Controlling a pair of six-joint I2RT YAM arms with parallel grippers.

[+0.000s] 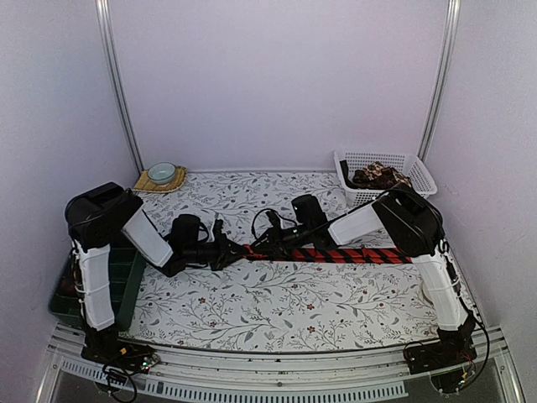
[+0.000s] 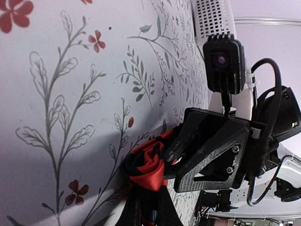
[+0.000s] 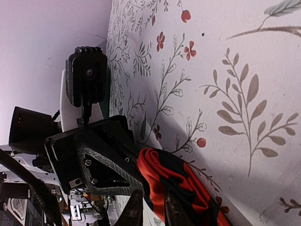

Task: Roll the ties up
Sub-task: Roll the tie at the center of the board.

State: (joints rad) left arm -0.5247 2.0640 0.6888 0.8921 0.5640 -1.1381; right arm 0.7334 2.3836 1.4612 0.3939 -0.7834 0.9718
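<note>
I noted the red tie with black stripes (image 1: 352, 254) lying flat across the floral tablecloth (image 1: 277, 302), running from mid-table toward the right. Its left end was bunched up. The left gripper (image 2: 148, 207) was pinched tight on that bunch. The right gripper (image 3: 153, 209) was clamped on the same fold, just beside it.
</note>
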